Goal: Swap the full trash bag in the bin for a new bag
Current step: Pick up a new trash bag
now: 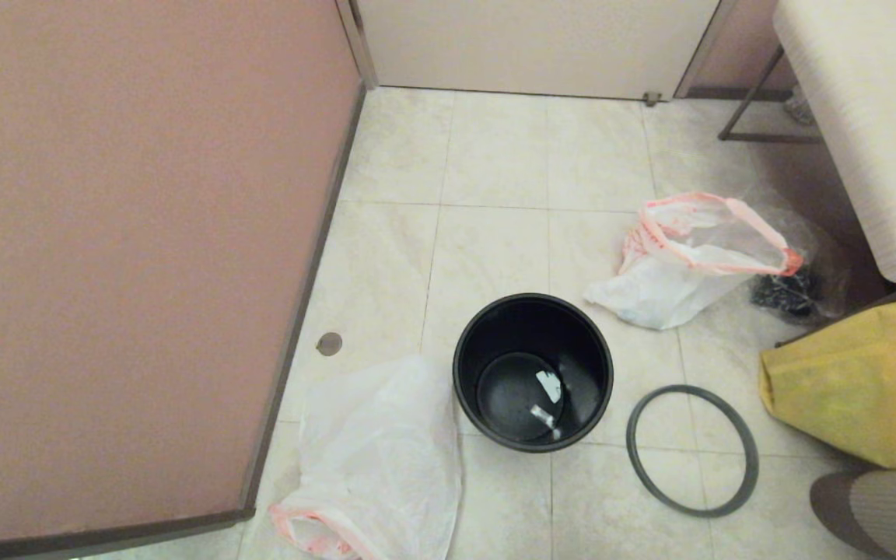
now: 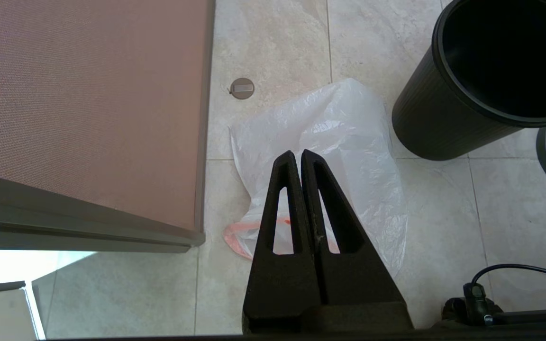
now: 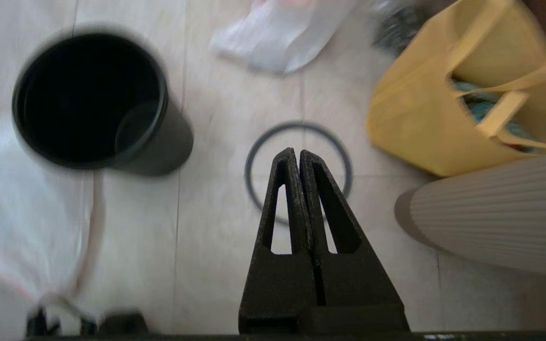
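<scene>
The bin [image 1: 533, 372] stands unlined on the floor, its grey hoop [image 1: 691, 450] lying off just beside it; the full trash bag [image 1: 689, 260] lies beyond; the new bag [image 2: 330, 156] sprawls limp beneath the left gripper [image 2: 297, 154], fingers clenched and empty, probably the nearer arm; the right gripper [image 3: 294, 152], likewise closed, hangs over the hoop.

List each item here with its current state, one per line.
bin: upright, unlined, scraps at bottom
grey hoop: off the bin, flat on floor
new bag: limp, on floor
full trash bag: on floor, mouth open
yellow bag: open
left gripper: shut, empty
right gripper: shut, empty
</scene>
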